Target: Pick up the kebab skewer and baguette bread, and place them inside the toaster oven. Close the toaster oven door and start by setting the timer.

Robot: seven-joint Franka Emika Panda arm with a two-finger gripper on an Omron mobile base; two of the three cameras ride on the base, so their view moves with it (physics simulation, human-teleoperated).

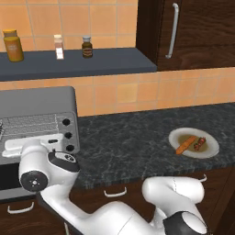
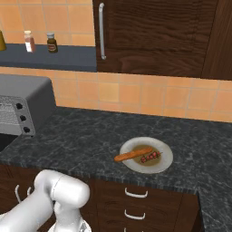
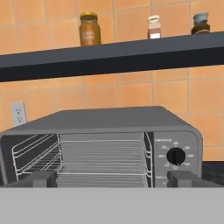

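The toaster oven (image 3: 109, 144) stands straight ahead of my gripper (image 3: 111, 179), whose fingertips (image 3: 39, 179) are spread wide with nothing between them. Its mouth is uncovered and the wire rack (image 3: 103, 159) inside is bare. A black knob (image 3: 176, 156) sits on its right panel. The toaster oven door (image 1: 7, 176) hangs folded down below the opening of the toaster oven (image 1: 39, 117). Far to the right on the counter, the baguette bread (image 1: 186, 145) and the kebab skewer (image 1: 199, 143) lie side by side on a white plate (image 1: 209, 151). In the right base view, baguette bread (image 2: 132, 154) and kebab skewer (image 2: 150, 157) share that plate (image 2: 165, 163).
A dark shelf (image 1: 78, 64) above the oven carries three jars, among them an orange one (image 1: 13, 46). A dark wood cabinet (image 1: 197, 32) with a metal handle hangs at upper right. Black speckled counter (image 1: 124, 142) stretches between oven and plate. A wall outlet (image 3: 17, 113) sits left of the oven.
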